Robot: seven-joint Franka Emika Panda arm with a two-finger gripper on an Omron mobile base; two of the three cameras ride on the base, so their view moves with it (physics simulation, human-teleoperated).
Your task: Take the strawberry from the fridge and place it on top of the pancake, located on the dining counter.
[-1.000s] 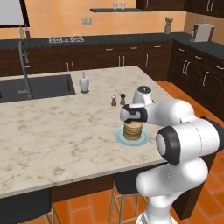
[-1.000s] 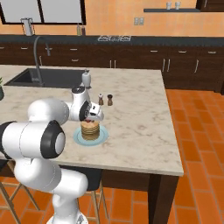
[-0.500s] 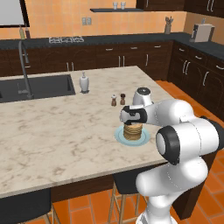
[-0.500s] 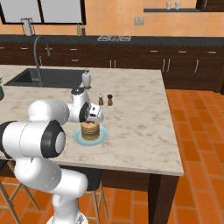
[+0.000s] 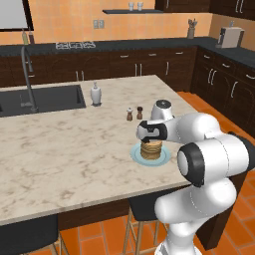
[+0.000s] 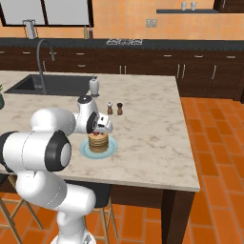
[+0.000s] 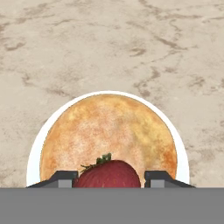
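The strawberry (image 7: 107,174), small and red with a green leafy cap, rests over the near edge of the pancake (image 7: 109,131), a tan stack on a pale round plate (image 7: 35,148). My gripper (image 7: 111,177) straddles the strawberry. Its left tip sits against the fruit and a thin gap shows at the right tip, so the jaws stand slightly open. From the base, the gripper (image 6: 97,129) hangs right over the pancake (image 6: 97,144) with the strawberry (image 6: 96,134) beneath it, on the dining counter (image 5: 74,144). The fridge is out of view.
Two small shakers (image 5: 134,113) stand just behind the plate (image 5: 134,155). A white bottle (image 5: 95,93) sits by the inset sink (image 5: 45,98) with its faucet (image 5: 29,74). Stools stand under the counter's near edge. Orange floor lies to the right.
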